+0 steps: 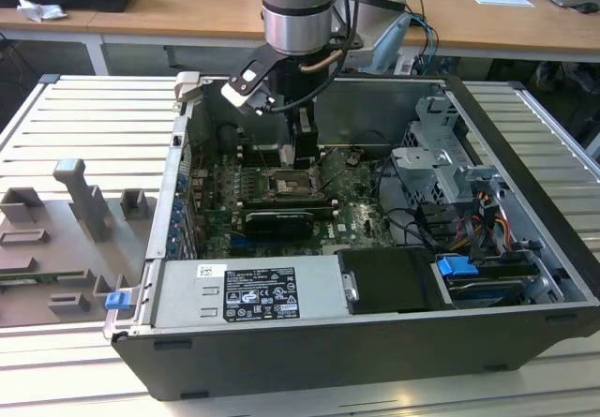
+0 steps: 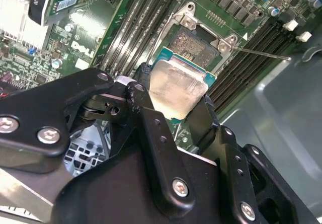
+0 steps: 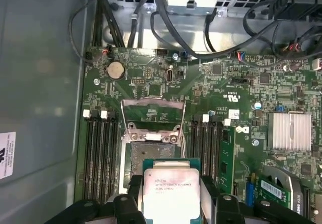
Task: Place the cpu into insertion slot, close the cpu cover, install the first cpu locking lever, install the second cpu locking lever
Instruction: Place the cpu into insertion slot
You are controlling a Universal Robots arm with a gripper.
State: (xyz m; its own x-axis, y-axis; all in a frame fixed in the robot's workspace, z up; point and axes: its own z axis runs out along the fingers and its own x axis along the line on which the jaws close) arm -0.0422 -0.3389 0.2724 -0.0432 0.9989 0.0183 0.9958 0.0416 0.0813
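My gripper (image 1: pixel 302 151) hangs inside the open computer case, shut on the cpu (image 3: pixel 171 194), a pale metal-topped square chip on a green base. In the second wrist view the cpu (image 2: pixel 178 89) sits clamped between the two black fingers (image 2: pixel 151 121), tilted slightly above the board. The insertion slot (image 3: pixel 151 151) lies just beyond the chip, dark and uncovered, with silvery metal around it (image 2: pixel 193 43). The cpu cover (image 3: pixel 152 114) stands swung open on the slot's far side, green board showing through its cut-out. A thin locking lever (image 2: pixel 261 53) sticks out sideways, unlatched.
Long black memory slots (image 3: pixel 100 153) flank the socket on both sides. A grey power-supply box (image 1: pixel 248 290) fills the case's near side, and a drive cage (image 1: pixel 441 159) with cables sits at the exterior view's right. A finned heatsink (image 3: pixel 291 131) and a coin cell (image 3: pixel 115 70) are on the board.
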